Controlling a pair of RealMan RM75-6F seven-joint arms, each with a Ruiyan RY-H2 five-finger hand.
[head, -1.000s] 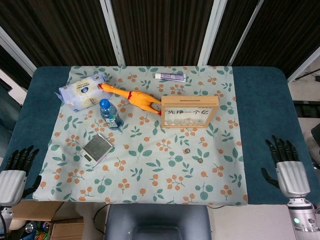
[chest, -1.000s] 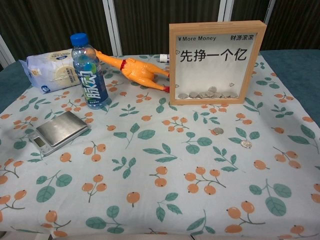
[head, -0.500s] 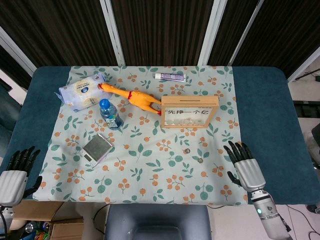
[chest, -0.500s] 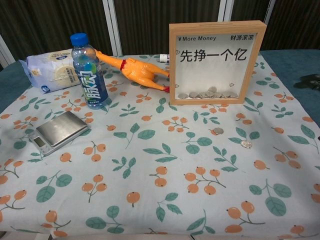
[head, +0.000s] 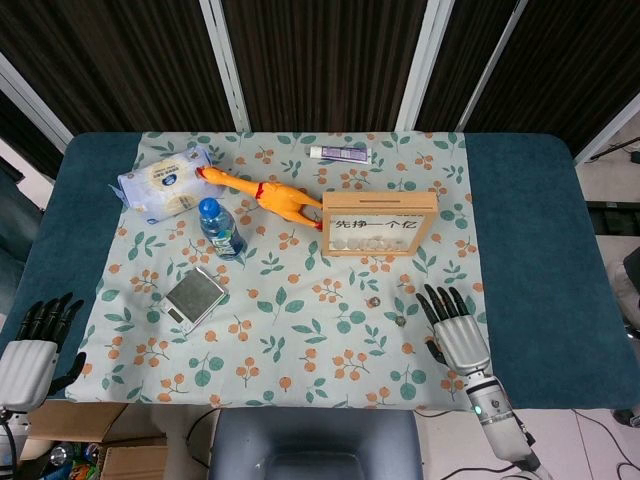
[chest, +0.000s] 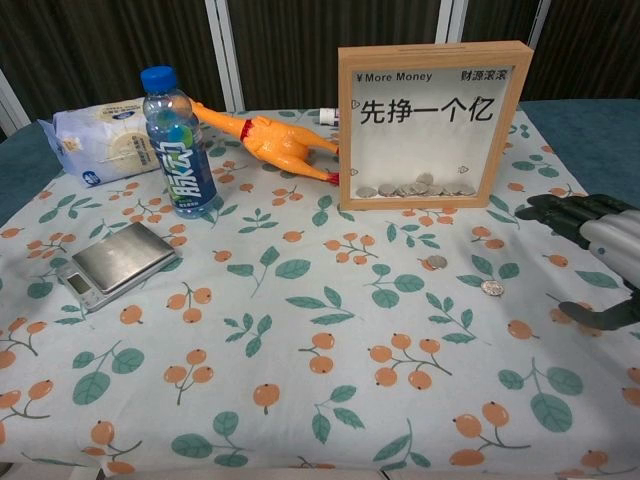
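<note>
A: Start on the left. What do you see there?

B: The left hand (head: 28, 350) sits at the near left corner of the table (head: 530, 230). Its fingers are spread out and it holds nothing. Near it, on the flowery cloth (head: 290, 350), is a little silver scale (head: 195, 297). Behind that are a water bottle (head: 219, 228) and a pack of wipes (head: 165, 183).

A: And in the middle?

B: A rubber chicken (head: 262, 194) lies by the wipes. Next comes a wooden coin box (head: 380, 223) standing up, with coins inside at the bottom. A small tube (head: 340, 153) lies far behind it.

A: Where are the loose coins?

B: Two of them lie flat on the cloth in front of the box: one coin (chest: 436, 262) and a second coin (chest: 491, 288) a bit to its right.

A: And the right hand?

B: The right hand (head: 457, 335) is over the cloth, just right of the coins. Its fingers are stretched out and apart, holding nothing.

A: What could go wrong?

B: I think flat coins are hard to pick up. The fingers could push a coin away or bunch up the cloth. A big swing could also bump the box over.
</note>
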